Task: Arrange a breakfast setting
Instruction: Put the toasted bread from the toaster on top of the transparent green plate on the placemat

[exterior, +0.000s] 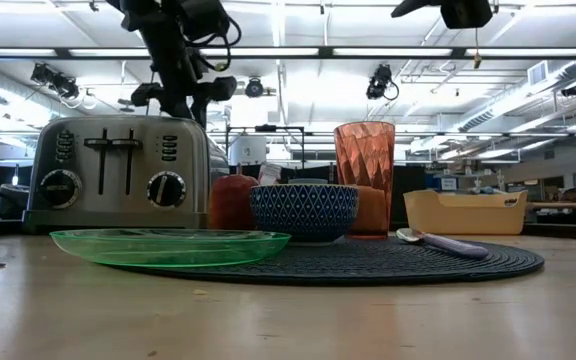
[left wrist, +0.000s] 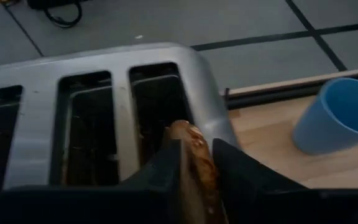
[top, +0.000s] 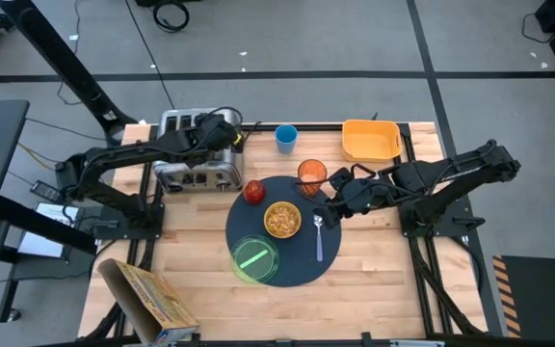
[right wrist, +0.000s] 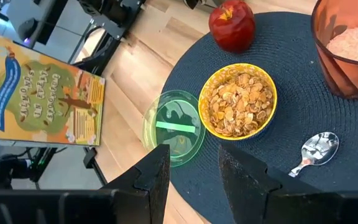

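My left gripper [top: 224, 135] hangs over the silver toaster [top: 196, 151], shut on a browned toast slice [left wrist: 194, 155] above a toaster slot [left wrist: 157, 109]. My right gripper [top: 330, 208] is open and empty, high over the right side of the round dark-navy mat [top: 302, 265]. On the mat stand the cereal bowl [top: 282, 220], the red apple [top: 254, 191] and the orange tumbler [top: 311, 174]. The silver spoon [top: 318, 237] lies there too. The green plate [top: 254, 258] overhangs the mat's near-left edge. My left gripper pinches the toast slice between its two fingers, one on each flat face, near the slice's upper edge [left wrist: 188, 134]. The fingers come from above. The slice stands on edge over the slot; my fingers hide its lower part, so I cannot tell whether it is clear of the toaster.
A small blue cup [top: 286, 138] and a yellow bin [top: 370, 141] stand at the far edge, right of the toaster. A cereal box [top: 147, 294] lies at the near left corner. Bare wood shows right of the mat.
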`<state>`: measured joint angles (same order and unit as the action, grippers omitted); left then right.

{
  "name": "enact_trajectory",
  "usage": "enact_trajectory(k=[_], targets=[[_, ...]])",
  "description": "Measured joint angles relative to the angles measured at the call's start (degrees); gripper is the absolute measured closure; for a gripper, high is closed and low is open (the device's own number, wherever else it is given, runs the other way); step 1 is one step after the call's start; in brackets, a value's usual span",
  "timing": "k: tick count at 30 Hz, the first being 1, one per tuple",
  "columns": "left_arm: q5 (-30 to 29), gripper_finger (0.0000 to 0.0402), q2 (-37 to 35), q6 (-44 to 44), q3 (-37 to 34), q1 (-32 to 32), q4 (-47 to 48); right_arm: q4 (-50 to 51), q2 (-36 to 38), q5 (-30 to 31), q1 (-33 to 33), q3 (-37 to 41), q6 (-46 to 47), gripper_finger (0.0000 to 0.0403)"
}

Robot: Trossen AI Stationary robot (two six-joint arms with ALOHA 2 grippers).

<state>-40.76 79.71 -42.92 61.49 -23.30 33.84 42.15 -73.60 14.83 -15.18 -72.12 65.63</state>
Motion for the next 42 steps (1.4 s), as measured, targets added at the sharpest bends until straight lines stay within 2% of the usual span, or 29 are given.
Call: enact_trajectory(k=[6, 11, 16, 24, 28, 33, 38, 42], targets=[[0.0, 0.0380, 0.0, 0.1, 0.0, -1.8, 0.6, 0.1, 0.0, -1.5, 0.1, 0.0, -2.8, 0.0259], [0.2, 0.0384, -0.6, 2.1, 3.5, -1.8, 1.2, 0.7, 0.0, -1.6, 0.3, 0.0, -4.8, 0.0259], [0.8, 0.0384, -0.6, 5.1, 13.2, -1.2, 9.4, 1.7, 0.1, -2.0, 0.4, 0.0, -7.4, 0.0259], [5.8, 0.0384, -0.6, 6.1, 32.3, 2.6, 33.3, 1.8, 0.2, 2.5, -2.4, 0.0, -13.0, 0.0259], [9.9, 0.0384, -0.7, 6.1, 39.9, 8.2, 40.0, 1.7, 0.2, 4.8, -4.6, 0.0, -15.3, 0.0259], [14.1, 0.0384, -0.7, 4.0, 44.5, 18.6, 42.2, 1.6, 0.2, 6.8, -7.4, 0.0, -18.9, 0.0259], [15.6, 0.0384, -0.6, -2.0, 44.0, 30.9, 42.3, 0.9, 0.2, 9.5, -10.9, 0.0, -20.4, 0.0259], [14.1, 0.0384, 0.3, -10.8, 40.7, 40.5, 41.3, -0.6, 0.2, 10.2, -14.5, 0.0, -20.8, 0.0259]])
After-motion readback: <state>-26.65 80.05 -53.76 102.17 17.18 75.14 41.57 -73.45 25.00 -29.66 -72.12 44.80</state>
